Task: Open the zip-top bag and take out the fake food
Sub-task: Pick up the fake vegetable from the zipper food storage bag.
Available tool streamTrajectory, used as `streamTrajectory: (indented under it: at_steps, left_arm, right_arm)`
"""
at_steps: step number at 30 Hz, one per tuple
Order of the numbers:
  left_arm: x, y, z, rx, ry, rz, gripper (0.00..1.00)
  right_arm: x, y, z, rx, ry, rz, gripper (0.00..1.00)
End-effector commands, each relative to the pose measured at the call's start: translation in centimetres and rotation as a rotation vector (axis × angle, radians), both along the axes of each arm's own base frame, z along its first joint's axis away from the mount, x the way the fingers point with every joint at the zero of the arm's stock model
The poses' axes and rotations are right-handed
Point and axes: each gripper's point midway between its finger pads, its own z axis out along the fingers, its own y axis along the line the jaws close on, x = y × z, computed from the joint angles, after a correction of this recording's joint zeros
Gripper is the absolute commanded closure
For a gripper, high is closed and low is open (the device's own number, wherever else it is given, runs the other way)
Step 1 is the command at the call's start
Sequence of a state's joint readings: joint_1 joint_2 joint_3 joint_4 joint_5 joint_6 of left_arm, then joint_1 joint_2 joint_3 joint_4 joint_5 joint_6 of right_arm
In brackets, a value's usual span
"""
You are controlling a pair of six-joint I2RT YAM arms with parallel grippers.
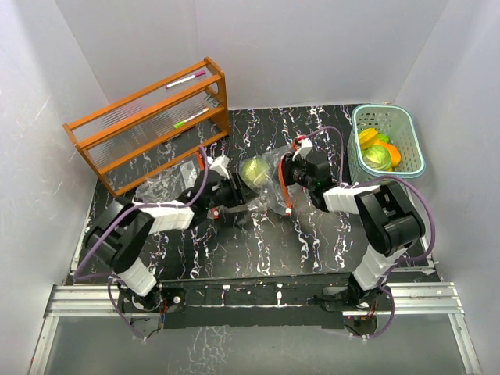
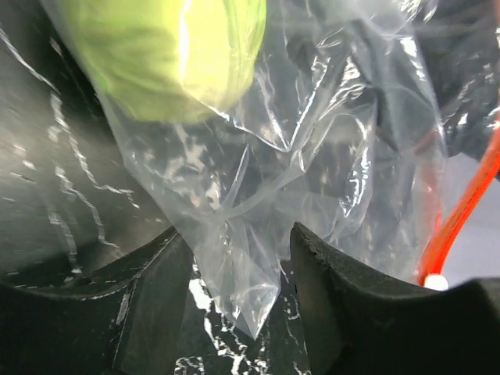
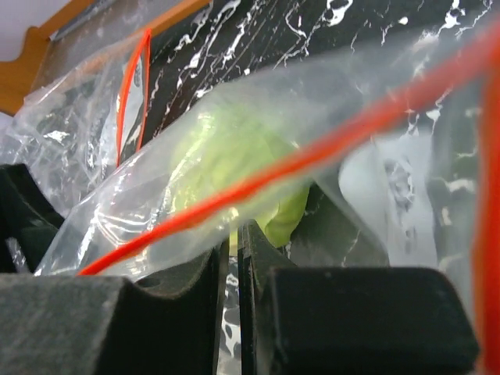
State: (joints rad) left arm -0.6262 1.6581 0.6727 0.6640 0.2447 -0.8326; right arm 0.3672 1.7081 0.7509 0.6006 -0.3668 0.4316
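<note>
Zip-top bag [image 1: 269, 195] at centre of the top view, strung between both arms, long axis roughly 9-to-3. Pale-green cabbage ball [image 1: 254, 170] inside, the only piece seen bagged; other fake food [image 1: 379, 150] in the basket [image 1: 414, 156] at 2 o'clock. Left gripper [image 2: 238, 238] jaws apart, bag corner hanging loose between them, ball at 11 o'clock from the fingers. Right gripper [image 3: 233, 248] pinched together, apparently on film by the orange zip strip [image 3: 258, 181] — ball dead ahead at 12. Nearer arm hard to call. Mouth open or sealed — unreadable through glare.

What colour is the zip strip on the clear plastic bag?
Orange-red. The zip strip shows best in the right wrist view, crossing the clear bag.
</note>
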Motion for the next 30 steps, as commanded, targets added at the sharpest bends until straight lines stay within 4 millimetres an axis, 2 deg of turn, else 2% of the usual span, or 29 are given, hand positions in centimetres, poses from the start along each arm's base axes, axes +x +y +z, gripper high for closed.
streamTrajectory:
  at_steps: [1,2,3,4,9,14,18,20,24,26,27,30]
  left_arm:
    - [2.6,3.2,5.7,0.094,-0.201,0.072,0.49]
    - [3.1,3.8,6.6,0.095,-0.223,0.091,0.49]
    - [3.6,4.3,7.2,0.091,-0.236,0.110,0.49]
    - [4.2,4.9,7.7,0.079,-0.243,0.133,0.49]
    - [6.4,5.9,8.6,0.013,-0.242,0.174,0.49]
    - [8.1,7.0,8.3,0.057,-0.254,0.220,0.49]
    - [10.9,7.7,7.1,0.097,-0.259,0.259,0.54]
    - [12.6,7.4,6.6,0.095,-0.255,0.262,0.61]
    - [15.7,5.9,6.3,0.097,-0.248,0.240,0.67]
    - [17.1,5.3,4.9,0.102,-0.236,0.238,0.72]
    - [17.5,5.0,4.9,0.099,-0.240,0.238,0.75]
    - [18.2,3.9,3.1,0.076,-0.210,0.213,0.82]
  right_arm:
    - [1.9,1.2,3.5,0.059,-0.143,0.020,0.86]
    - [2.0,1.3,3.8,0.070,-0.155,0.023,0.86]
    - [2.0,1.4,2.7,0.074,-0.131,0.026,0.86]
    - [2.0,1.6,2.4,0.083,-0.126,0.031,0.86]
    - [2.4,2.1,1.0,0.099,-0.106,0.042,0.86]
    - [2.7,2.2,0.4,0.098,-0.103,0.041,0.86]
    - [2.9,2.3,0.9,0.102,-0.116,0.040,0.85]
    - [3.0,2.3,1.1,0.105,-0.120,0.041,0.84]
    - [2.9,2.4,1.4,0.107,-0.124,0.043,0.83]
    - [3.0,2.4,1.6,0.108,-0.127,0.042,0.82]
    - [3.0,2.4,1.7,0.109,-0.129,0.045,0.82]
    - [3.0,2.7,1.8,0.109,-0.130,0.049,0.79]
